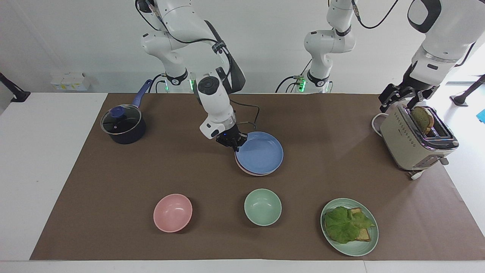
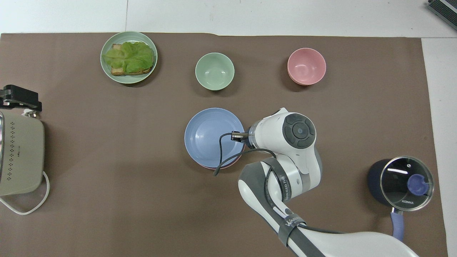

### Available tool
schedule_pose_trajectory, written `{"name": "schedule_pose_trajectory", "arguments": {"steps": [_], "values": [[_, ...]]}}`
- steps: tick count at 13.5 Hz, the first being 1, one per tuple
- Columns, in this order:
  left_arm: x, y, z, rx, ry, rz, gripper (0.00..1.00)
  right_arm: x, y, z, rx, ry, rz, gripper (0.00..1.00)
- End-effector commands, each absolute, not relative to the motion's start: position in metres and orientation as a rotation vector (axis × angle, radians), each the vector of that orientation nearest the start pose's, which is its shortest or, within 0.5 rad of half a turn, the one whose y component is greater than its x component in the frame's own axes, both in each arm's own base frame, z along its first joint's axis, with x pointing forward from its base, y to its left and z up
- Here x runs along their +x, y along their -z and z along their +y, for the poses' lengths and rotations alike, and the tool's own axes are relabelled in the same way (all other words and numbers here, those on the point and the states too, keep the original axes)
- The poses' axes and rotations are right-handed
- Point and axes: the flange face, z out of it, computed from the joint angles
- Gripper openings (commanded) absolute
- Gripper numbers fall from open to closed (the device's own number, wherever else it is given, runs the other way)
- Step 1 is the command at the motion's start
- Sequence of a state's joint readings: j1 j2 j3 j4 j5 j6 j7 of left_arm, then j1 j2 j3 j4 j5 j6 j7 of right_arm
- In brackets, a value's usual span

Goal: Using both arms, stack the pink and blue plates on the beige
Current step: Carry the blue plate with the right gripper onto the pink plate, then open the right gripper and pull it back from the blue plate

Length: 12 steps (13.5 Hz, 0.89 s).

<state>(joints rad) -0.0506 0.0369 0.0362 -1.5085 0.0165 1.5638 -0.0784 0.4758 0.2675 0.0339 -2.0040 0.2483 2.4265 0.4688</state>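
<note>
My right gripper [image 1: 233, 144] is shut on the rim of the blue plate [image 1: 261, 153], at the plate's edge toward the right arm's end of the table. The blue plate [image 2: 210, 135] sits almost squarely over the pink plate [image 1: 254, 174], of which only a thin crescent [image 2: 217, 167] shows. I cannot tell whether the blue plate rests on it. The beige plate is hidden under this stack. In the overhead view the wrist covers the right gripper's fingertips. My left gripper [image 1: 401, 100] hangs open beside the toaster's top and waits, holding nothing.
A beige toaster [image 1: 415, 138] with a bread slice stands at the left arm's end. A lidded dark pot [image 1: 123, 125] stands at the right arm's end. Farther from the robots lie a pink bowl [image 1: 172, 212], a green bowl [image 1: 262, 207] and a green plate with lettuce toast [image 1: 349, 226].
</note>
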Motion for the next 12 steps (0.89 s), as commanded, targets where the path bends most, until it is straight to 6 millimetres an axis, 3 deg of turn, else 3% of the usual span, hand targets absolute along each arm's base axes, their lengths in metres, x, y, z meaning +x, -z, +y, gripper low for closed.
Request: {"name": "schedule_pose_trajectory", "arguments": {"steps": [1,2,3,5,6,9,10,12], "values": [[0.560,-0.635,-0.004,-3.108,0.026,-0.094,1.00,0.540,-0.337,0.302,-2.879,0.079,0.221,0.00],[0.560,-0.635,-0.004,-3.108,0.026,-0.094,1.00,0.539,-0.337,0.300,-2.881,0.075,0.221,0.00],[0.560,-0.635,-0.004,-3.108,0.026,-0.094,1.00,0.537,-0.336,0.300,-2.885,0.064,0.217,0.08],[0.560,-0.635,-0.004,-3.108,0.026,-0.094,1.00,0.538,-0.336,0.300,-2.890,0.062,0.217,0.35],[0.560,-0.635,-0.004,-3.108,0.026,-0.094,1.00,0.539,-0.338,0.301,-2.895,0.073,0.208,0.54],[0.560,-0.635,-0.004,-3.108,0.026,-0.094,1.00,0.544,-0.354,0.293,-2.883,0.095,0.227,0.82],[0.560,-0.635,-0.004,-3.108,0.026,-0.094,1.00,0.543,-0.362,0.290,-2.884,0.087,0.235,0.97],[0.560,-0.635,-0.004,-3.108,0.026,-0.094,1.00,0.542,-0.388,0.277,-2.895,0.098,0.230,1.00]]}}
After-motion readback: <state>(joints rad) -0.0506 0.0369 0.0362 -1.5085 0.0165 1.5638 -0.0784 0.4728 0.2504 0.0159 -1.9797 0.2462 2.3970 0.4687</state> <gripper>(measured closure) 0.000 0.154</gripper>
